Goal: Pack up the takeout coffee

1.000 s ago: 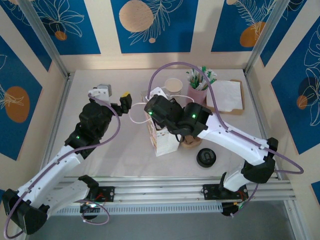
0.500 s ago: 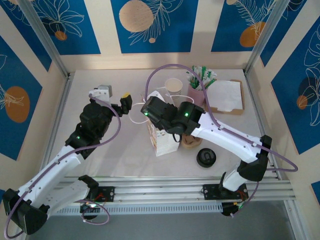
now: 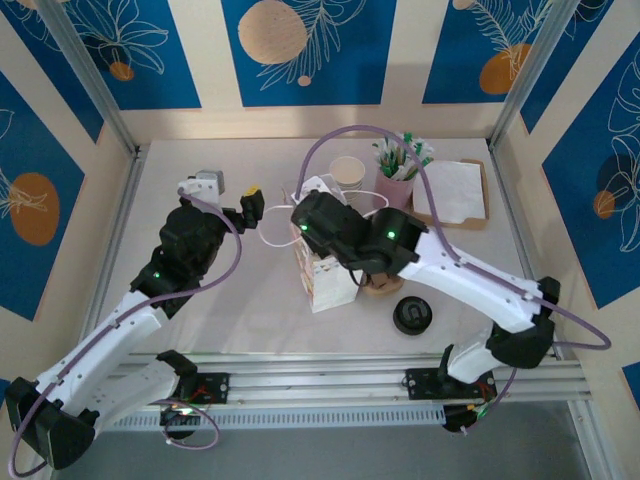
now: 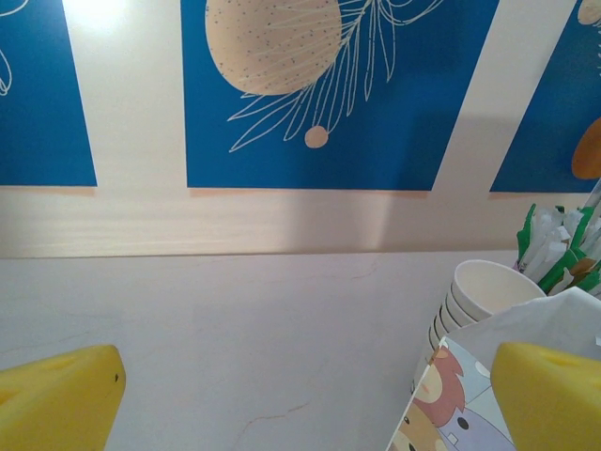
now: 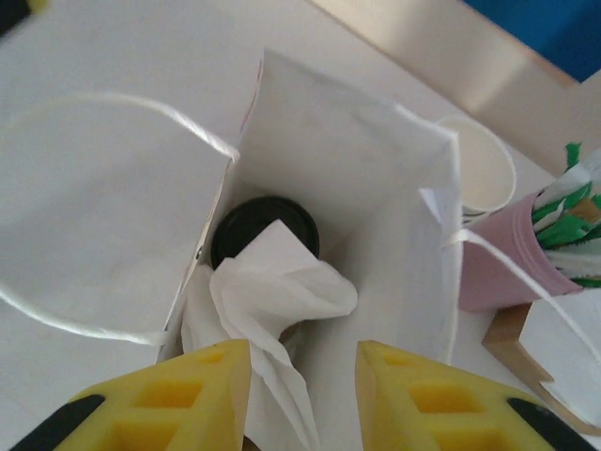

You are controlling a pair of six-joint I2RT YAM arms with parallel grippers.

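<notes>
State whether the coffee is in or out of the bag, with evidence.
In. The right wrist view shows the coffee, black lid up, down inside the open bag, partly under a napkin.

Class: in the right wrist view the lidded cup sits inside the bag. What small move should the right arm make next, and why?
Probably raise the right gripper straight up, clear of the gift bag. The takeout coffee stands at the bag's bottom with a napkin partly over its lid, and the jaws stand apart, gripping nothing. A straight rise should avoid the string handles.
</notes>
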